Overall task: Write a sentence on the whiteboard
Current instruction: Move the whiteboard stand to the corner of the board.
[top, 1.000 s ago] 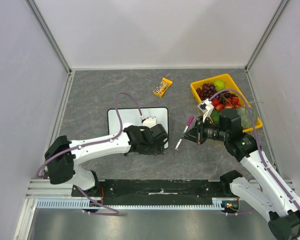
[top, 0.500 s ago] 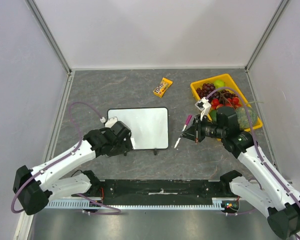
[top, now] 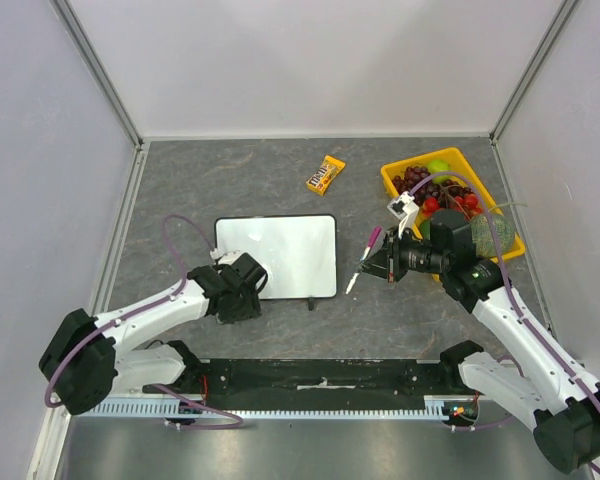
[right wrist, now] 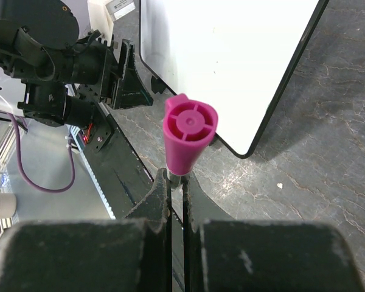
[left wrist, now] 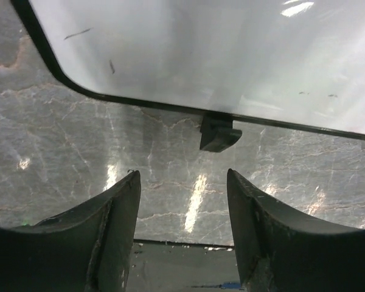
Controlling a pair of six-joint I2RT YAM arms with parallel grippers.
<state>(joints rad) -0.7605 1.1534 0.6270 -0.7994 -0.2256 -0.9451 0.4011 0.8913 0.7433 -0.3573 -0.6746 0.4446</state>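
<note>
Since my right gripper (right wrist: 177,190) clamps the pink-capped white marker (top: 364,261) just beside the small flat black-rimmed whiteboard (top: 280,252) lying mid-table, I should bring it over tip down, while my empty, spread left gripper (left wrist: 182,188) steadies the near rim.

Grey marbled tabletop (top: 230,180) (glossy glare) between plain white walls (top: 320,60)

The whiteboard (left wrist: 231,55) is showing a smooth, glossy white face that is catching glare, and the grey veined table (left wrist: 79,158) is gleaming like polished stone. The marker (right wrist: 190,131) is showing a pink cap of smooth, moulded-looking plastic, while the left gripper (left wrist: 182,176) is showing matt black fingers (left wrist: 112,225), perhaps faintly grainy, though the close view is blurring them.
</note>
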